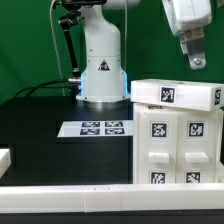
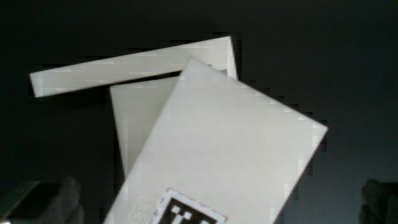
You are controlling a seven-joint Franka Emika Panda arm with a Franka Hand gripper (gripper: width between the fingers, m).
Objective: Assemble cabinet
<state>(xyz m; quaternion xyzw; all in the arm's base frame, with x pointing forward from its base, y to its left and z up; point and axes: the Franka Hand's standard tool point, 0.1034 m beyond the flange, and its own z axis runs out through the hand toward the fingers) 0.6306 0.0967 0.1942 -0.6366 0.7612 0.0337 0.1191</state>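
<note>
The cabinet [image 1: 178, 148] is a large white box with tagged recessed panels, standing at the exterior view's right. A long white tagged block [image 1: 175, 95] lies across its top. My gripper [image 1: 196, 62] hangs above the cabinet's right end, clear of it. In the wrist view the white cabinet parts [image 2: 214, 130] fill the middle, and one tag [image 2: 187, 210] shows near the edge. The dark fingers [image 2: 45, 200] stand far apart at both sides, so my gripper [image 2: 210, 205] is open and holds nothing.
The white robot base [image 1: 100, 70] stands at the back centre. The marker board [image 1: 100, 128] lies flat on the black table in front of it. A white rail [image 1: 90, 200] runs along the front edge. A small white piece [image 1: 5, 156] sits at the left edge.
</note>
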